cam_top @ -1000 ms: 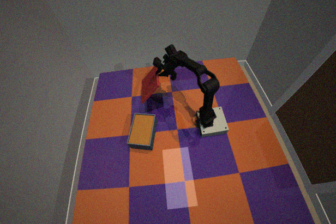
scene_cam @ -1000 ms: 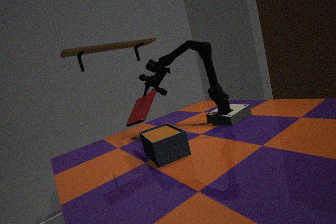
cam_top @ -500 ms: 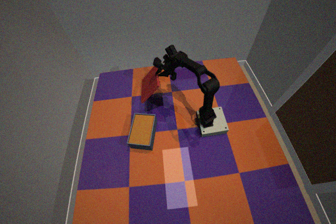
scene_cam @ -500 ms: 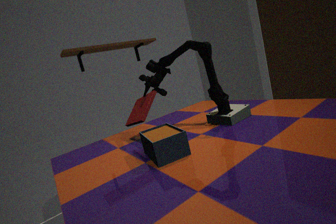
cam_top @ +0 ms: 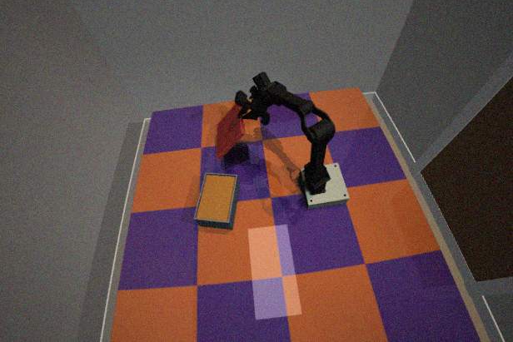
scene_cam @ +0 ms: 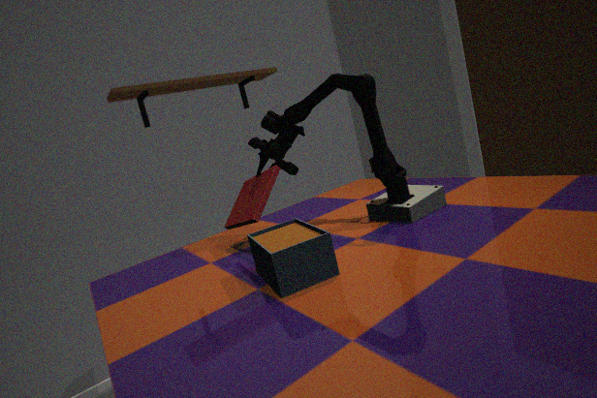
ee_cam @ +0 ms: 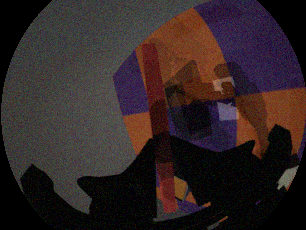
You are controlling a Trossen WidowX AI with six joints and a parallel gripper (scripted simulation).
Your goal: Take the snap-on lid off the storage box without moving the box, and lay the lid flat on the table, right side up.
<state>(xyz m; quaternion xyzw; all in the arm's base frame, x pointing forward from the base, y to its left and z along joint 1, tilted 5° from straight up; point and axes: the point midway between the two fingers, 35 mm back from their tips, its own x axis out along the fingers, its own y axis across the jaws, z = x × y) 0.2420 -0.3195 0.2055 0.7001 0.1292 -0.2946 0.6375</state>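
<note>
The lid (cam_top: 230,136) is seen as a thin, flat red rectangle, hung steeply tilted. One lid, one storage box (cam_top: 217,200) and one arm (cam_top: 316,141) are counted. The box, dark grey-blue with an orange interior, is left open on the checkered table (cam_top: 375,228). The lid is clamped at its upper edge by the gripper (scene_cam: 267,164) and hangs below it, with its lower edge close to the table beyond the box; whether it touches cannot be told.
</note>
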